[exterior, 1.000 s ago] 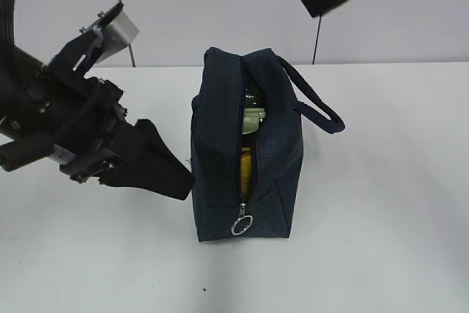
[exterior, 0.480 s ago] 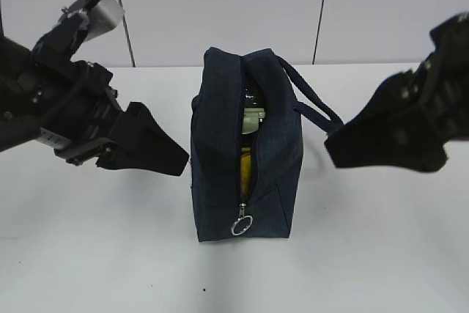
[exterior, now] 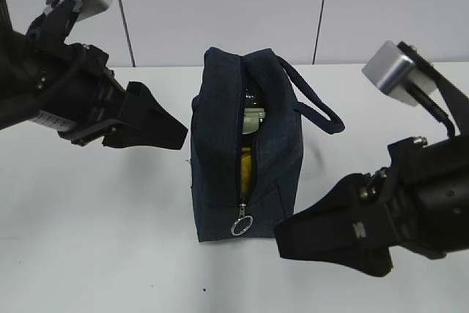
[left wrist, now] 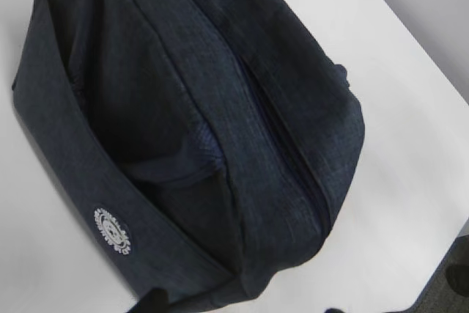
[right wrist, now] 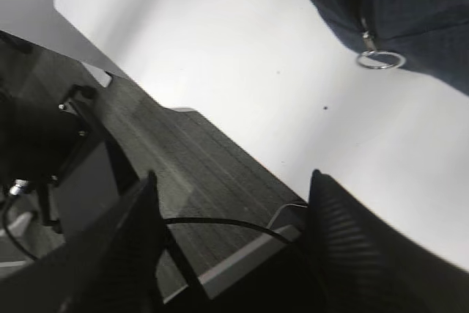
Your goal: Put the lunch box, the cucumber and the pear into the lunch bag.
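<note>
The lunch bag (exterior: 245, 148) stands upright at the centre of the exterior view on the white desk (exterior: 88, 254), its narrow end toward the camera and its looped handle (exterior: 315, 104) drooping to the right. The zipper is parted along the top and partway down this end, with the silver ring pull (exterior: 242, 225) hanging low near the bag's base. Through the slit three things show, stacked one above another: something dark and glossy at the top that I take for the cucumber (exterior: 253, 97), the pale green lunch box (exterior: 253, 119) under it, and a strip of yellow lower down that is probably the pear (exterior: 246, 170). No task item lies on the desk in any view.

Judging by that, the packing looks finished, and the step in hand is either drawing clear or closing the bag.

The left gripper (exterior: 150, 130) hovers at the left of the exterior view, just beside the bag's upper side; I cannot tell whether it touches the fabric. Its jaws hardly show in its wrist view, so I cannot say how they stand. The right gripper (right wrist: 231, 251) hangs low at the lower right of the exterior view, jaws spread and empty, with the ring pull (right wrist: 379, 59) at the upper right of its wrist view.

If the zipper is to be closed, the right jaws must line up on that small ring while the left steadies the bag.
</note>
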`<move>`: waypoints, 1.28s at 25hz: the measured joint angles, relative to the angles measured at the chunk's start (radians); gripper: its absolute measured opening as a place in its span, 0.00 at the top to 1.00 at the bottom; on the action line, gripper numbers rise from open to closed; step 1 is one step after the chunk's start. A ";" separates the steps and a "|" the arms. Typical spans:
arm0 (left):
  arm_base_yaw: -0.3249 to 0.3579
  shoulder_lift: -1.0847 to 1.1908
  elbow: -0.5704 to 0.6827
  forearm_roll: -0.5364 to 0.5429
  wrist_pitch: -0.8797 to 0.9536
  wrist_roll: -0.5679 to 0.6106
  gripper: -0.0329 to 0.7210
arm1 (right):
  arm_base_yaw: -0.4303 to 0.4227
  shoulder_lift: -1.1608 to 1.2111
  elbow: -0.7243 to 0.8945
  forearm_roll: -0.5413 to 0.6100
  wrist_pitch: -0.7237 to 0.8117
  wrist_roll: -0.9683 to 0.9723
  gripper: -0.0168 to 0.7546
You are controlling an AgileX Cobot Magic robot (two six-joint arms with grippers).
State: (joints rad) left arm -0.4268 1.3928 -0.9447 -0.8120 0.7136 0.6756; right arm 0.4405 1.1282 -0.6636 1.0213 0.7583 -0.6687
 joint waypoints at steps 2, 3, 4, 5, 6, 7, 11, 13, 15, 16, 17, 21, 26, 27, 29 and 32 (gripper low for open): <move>0.000 0.000 0.000 -0.001 -0.007 0.000 0.44 | 0.000 0.000 0.037 0.093 0.002 -0.064 0.34; 0.000 0.000 0.000 -0.001 -0.011 0.001 0.44 | 0.000 0.000 0.058 0.138 0.002 -0.102 0.34; 0.000 0.000 0.000 -0.001 -0.012 0.004 0.44 | 0.000 -0.002 0.075 0.172 0.002 -0.134 0.34; 0.000 0.000 0.000 -0.002 -0.013 0.007 0.44 | 0.000 -0.002 0.095 0.209 0.002 -0.171 0.34; -0.001 0.000 0.000 -0.008 -0.015 0.009 0.44 | 0.000 -0.002 0.115 0.242 0.002 -0.202 0.34; -0.001 0.000 0.000 -0.017 -0.015 0.015 0.44 | 0.000 -0.002 0.132 0.266 -0.003 -0.226 0.34; -0.001 0.001 0.000 -0.085 -0.035 0.056 0.44 | 0.000 0.011 0.171 0.323 -0.066 -0.269 0.34; -0.001 0.009 0.000 -0.104 -0.052 0.067 0.44 | 0.000 0.037 0.173 0.342 -0.084 -0.300 0.34; -0.001 0.033 0.000 -0.125 -0.055 0.070 0.44 | 0.000 0.066 0.173 0.366 -0.088 -0.322 0.34; -0.001 0.046 0.000 -0.138 -0.055 0.073 0.44 | 0.000 0.083 0.173 0.373 -0.090 -0.330 0.34; -0.001 0.062 0.000 -0.148 -0.054 0.076 0.44 | 0.000 0.098 0.173 0.377 -0.097 -0.338 0.34; -0.001 0.104 0.000 -0.177 -0.055 0.097 0.44 | 0.000 0.154 0.173 0.382 -0.115 -0.365 0.34; -0.001 0.122 0.000 -0.227 -0.055 0.131 0.44 | 0.000 0.166 0.173 0.390 -0.118 -0.393 0.34; -0.001 0.122 0.000 -0.249 -0.056 0.149 0.44 | 0.000 0.166 0.173 0.392 -0.118 -0.397 0.34; -0.001 0.122 0.000 -0.290 -0.059 0.183 0.44 | 0.000 0.166 0.173 0.395 -0.118 -0.399 0.34; -0.001 0.131 0.000 -0.316 -0.065 0.200 0.45 | 0.000 0.166 0.173 0.394 -0.118 -0.402 0.34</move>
State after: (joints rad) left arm -0.4281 1.5238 -0.9447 -1.1284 0.6490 0.8760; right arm 0.4405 1.2942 -0.4908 1.4157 0.6407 -1.0710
